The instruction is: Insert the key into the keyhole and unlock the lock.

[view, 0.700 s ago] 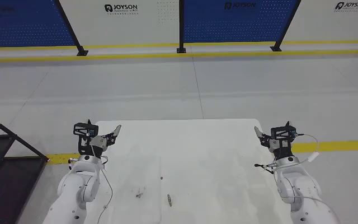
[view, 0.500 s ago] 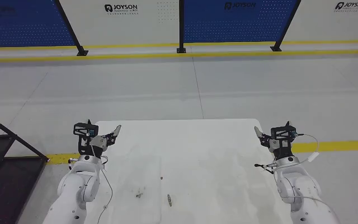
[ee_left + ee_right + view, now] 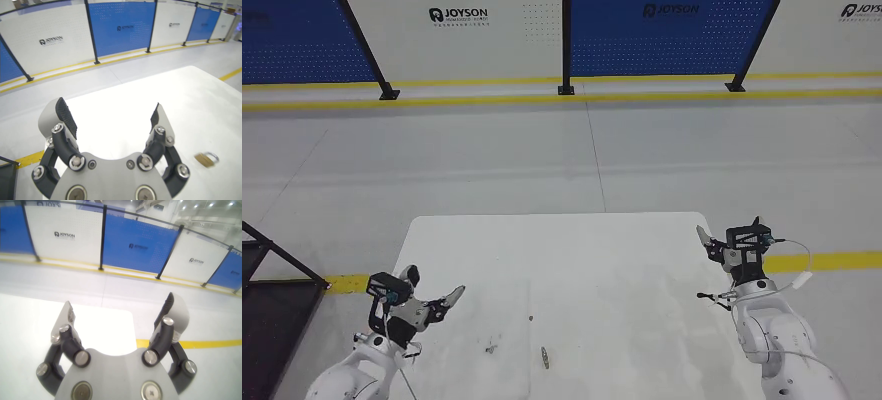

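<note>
Since the earlier frame my left arm has drawn back from the table's far-left part to its near-left part; my right arm has not moved. Left: my left gripper (image 3: pixel 449 298) hangs over the white table (image 3: pixel 592 260) near its left edge, jaws spread wide with nothing between them, as the left wrist view confirms (image 3: pixel 109 103). Centre: a brass padlock (image 3: pixel 206 160) with a silver shackle lies flat on the table, just right of that gripper and apart from it. From above, a small grey object (image 3: pixel 490 347) and an elongated object (image 3: pixel 544 357) lie close to the near edge; I cannot tell which is lock and which is key. Right: my right gripper (image 3: pixel 705 243) sits at the table's right edge, jaws wide and holding nothing (image 3: pixel 119 298).
</note>
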`<state>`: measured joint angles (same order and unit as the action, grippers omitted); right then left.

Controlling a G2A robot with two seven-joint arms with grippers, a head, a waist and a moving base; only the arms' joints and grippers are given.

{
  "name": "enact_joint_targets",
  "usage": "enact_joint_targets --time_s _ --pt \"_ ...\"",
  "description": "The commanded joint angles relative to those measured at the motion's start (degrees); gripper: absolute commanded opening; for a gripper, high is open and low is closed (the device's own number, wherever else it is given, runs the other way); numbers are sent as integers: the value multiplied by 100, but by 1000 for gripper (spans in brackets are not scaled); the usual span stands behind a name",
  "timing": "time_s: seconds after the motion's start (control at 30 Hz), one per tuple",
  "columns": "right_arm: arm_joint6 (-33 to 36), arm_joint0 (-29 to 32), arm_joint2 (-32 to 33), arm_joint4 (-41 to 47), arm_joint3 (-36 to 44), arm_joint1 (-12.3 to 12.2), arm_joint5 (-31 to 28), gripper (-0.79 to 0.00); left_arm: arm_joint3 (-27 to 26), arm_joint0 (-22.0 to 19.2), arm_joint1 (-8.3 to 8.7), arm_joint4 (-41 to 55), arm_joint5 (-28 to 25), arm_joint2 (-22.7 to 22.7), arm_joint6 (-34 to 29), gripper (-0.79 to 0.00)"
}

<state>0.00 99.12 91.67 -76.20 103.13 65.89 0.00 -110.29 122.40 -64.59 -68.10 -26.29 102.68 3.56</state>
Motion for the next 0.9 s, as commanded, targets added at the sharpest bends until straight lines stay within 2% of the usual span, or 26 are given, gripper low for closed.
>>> enact_joint_targets --time_s 0.0,0.07,0.13,0.23,0.3,0.43,0.47,0.53,0.57,0.7,0.73,0.87 --pt "0 0 0 0 0 0 0 0 -172 372 18 -58 -338 81 -231 0" --pt "0 0 0 0 0 0 0 0 -332 646 36 23 -675 162 -506 0" --pt "0 0 0 0 0 0 0 0 -519 815 42 -23 -682 176 -831 0" --pt "0 0 0 0 0 0 0 0 -636 1015 61 -52 -1087 -59 -1337 0" --pt "0 0 0 0 0 0 0 0 -650 966 64 -83 -973 -181 -1697 0" --pt "0 0 0 0 0 0 0 0 -575 714 48 -161 -646 -736 -2385 0" --pt "0 0 0 0 0 0 0 0 -506 604 37 -257 -497 -929 -2496 -18" --pt "0 0 0 0 0 0 0 0 -400 459 25 -428 -290 -1143 -2604 -175" --pt "0 0 0 0 0 0 0 0 -323 377 15 -510 -139 -1269 -2671 -228" --pt "0 0 0 0 0 0 0 0 -110 92 -26 -856 459 -1671 -2715 -366" --pt "0 0 0 0 0 0 0 0 -97 20 -33 -1097 701 -1708 -2627 -391" --pt "0 0 0 0 0 0 0 0 71 -50 -55 -1432 1049 -1963 -2377 -437"
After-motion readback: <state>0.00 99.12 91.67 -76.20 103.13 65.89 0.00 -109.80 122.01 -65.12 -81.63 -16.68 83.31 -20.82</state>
